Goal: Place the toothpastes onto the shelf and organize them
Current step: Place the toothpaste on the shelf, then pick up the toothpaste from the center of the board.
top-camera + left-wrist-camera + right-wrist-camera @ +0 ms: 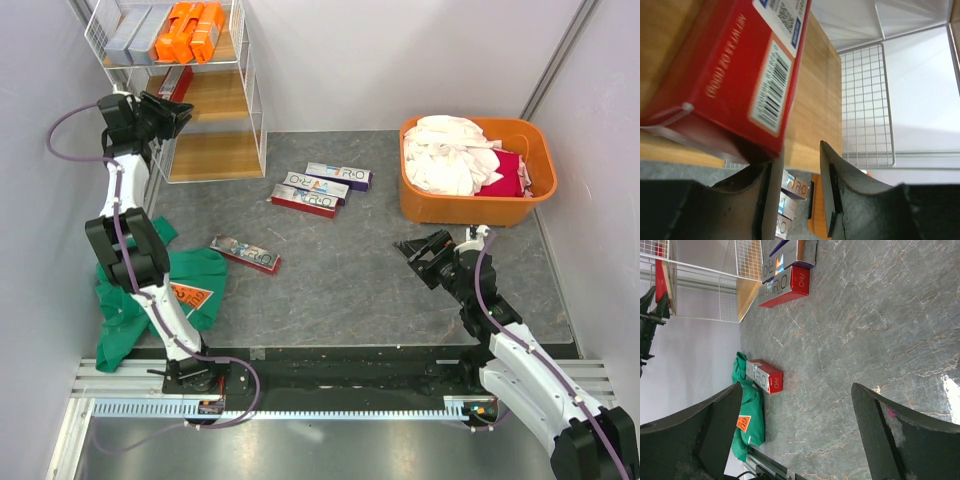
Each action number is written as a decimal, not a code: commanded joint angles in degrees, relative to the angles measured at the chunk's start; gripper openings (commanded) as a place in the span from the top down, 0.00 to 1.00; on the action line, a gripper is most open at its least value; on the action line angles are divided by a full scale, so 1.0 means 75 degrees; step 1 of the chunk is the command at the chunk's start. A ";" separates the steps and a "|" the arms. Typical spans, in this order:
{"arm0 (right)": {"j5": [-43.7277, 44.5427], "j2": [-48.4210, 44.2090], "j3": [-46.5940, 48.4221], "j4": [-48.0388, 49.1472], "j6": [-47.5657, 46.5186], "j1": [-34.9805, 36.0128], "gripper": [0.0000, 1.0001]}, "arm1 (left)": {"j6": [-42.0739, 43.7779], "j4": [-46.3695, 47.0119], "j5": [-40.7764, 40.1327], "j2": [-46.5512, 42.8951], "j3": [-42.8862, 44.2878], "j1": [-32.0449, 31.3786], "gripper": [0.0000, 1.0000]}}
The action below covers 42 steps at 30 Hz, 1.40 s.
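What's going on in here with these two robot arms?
They are stocking a white wire shelf with toothpaste. The left claw is at the middle tier, empty, right next to a red carton lying on that board. Orange cartons and grey cartons sit on the top tier. Four R.O cartons lie on the table, and the right claw hangs wide open above it, holding nothing.

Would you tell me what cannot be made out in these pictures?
- Top view: the left gripper hides part of the red carton on the shelf.
- Left wrist view: that carton's front is cut off by the frame edge.
- Top view: white laundry covers the bottom of the tub.
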 commanded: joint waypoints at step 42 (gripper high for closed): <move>-0.0585 0.0498 -0.0271 0.0321 -0.0275 -0.0032 0.02 | 0.5651 -0.4663 -0.1045 -0.6514 -0.5701 -0.1482 0.00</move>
